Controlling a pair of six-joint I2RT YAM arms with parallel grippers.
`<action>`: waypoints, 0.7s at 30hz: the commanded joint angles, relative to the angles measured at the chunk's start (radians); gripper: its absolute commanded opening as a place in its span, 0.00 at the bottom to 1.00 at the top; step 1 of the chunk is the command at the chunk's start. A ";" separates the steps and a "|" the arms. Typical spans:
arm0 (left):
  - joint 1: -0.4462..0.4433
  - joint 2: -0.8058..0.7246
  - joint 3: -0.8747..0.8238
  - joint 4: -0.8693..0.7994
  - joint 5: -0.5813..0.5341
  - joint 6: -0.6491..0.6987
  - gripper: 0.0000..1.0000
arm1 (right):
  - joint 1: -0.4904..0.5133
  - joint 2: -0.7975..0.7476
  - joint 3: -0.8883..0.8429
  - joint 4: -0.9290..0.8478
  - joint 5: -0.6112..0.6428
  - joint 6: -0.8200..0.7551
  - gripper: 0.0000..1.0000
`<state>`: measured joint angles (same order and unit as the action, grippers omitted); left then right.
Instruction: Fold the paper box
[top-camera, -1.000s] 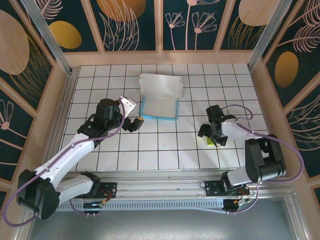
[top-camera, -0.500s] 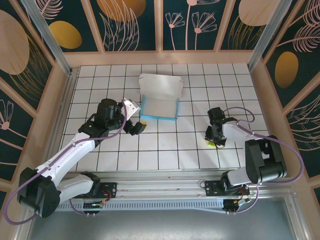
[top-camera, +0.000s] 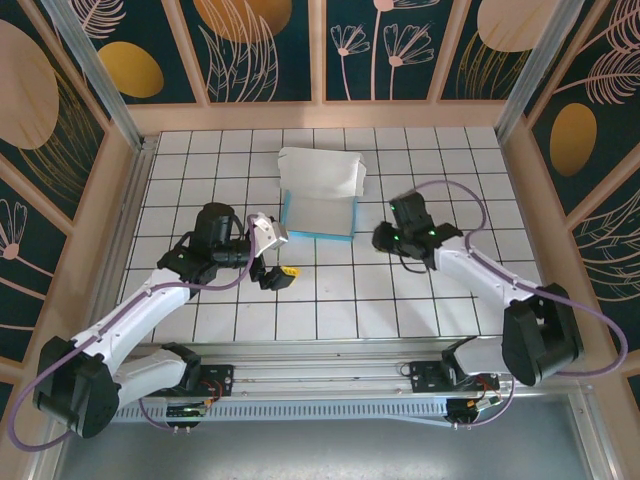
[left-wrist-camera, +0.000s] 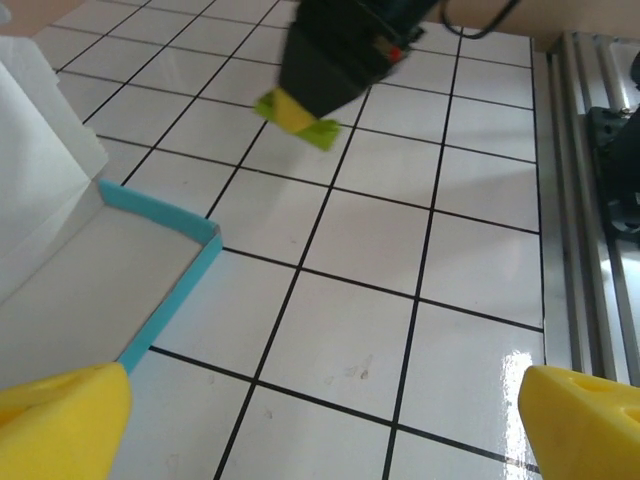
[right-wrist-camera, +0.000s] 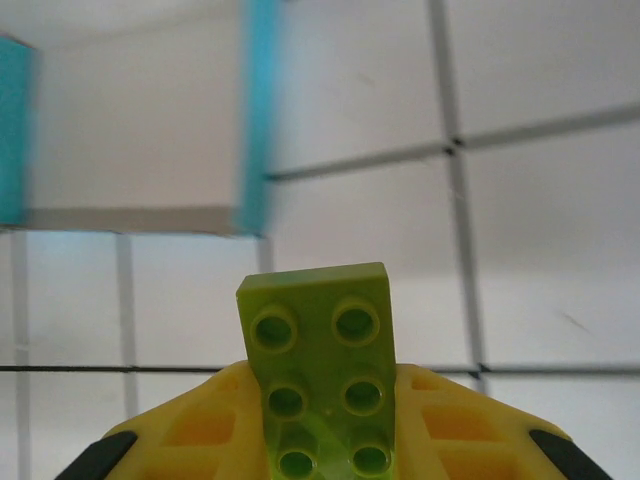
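The paper box (top-camera: 318, 200) lies at the back middle of the tiled floor, its white flap up behind and a teal front wall. In the left wrist view its teal edge (left-wrist-camera: 168, 300) borders the white inside. My left gripper (top-camera: 278, 252) hangs open by the box's near left corner, yellow fingertips (left-wrist-camera: 60, 420) wide apart over bare tile. My right gripper (top-camera: 385, 238) sits just right of the box, shut on a small yellow-green studded plate (right-wrist-camera: 322, 340). That plate (left-wrist-camera: 298, 112) also shows beyond the box corner. The box's teal wall (right-wrist-camera: 262, 110) is just ahead of my right gripper (right-wrist-camera: 325, 430).
Wooden walls with dark flower panels close in the tiled floor (top-camera: 340, 300) on three sides. A metal rail (top-camera: 330, 360) runs along the near edge, also seen as rail (left-wrist-camera: 590, 150) at the right of the left wrist view.
My right gripper shut on the yellow-green plate at the front right, lifted it and carried it left and back to the box's right side. The left gripper shifted slightly nearer.
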<state>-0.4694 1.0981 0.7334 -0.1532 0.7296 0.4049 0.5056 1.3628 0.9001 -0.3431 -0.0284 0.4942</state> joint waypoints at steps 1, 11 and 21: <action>0.005 -0.030 -0.014 0.012 0.068 0.041 0.99 | 0.067 0.096 0.112 0.080 -0.010 -0.068 0.26; 0.005 -0.084 -0.032 0.066 -0.567 -0.063 0.99 | 0.140 0.486 0.500 -0.020 -0.115 -0.543 0.28; 0.005 -0.163 -0.088 0.112 -0.675 -0.030 0.99 | 0.166 0.836 0.939 -0.271 0.069 -0.927 0.29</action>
<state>-0.4667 0.9428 0.6518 -0.0769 0.1417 0.3695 0.6613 2.1433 1.7317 -0.4995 -0.0216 -0.2642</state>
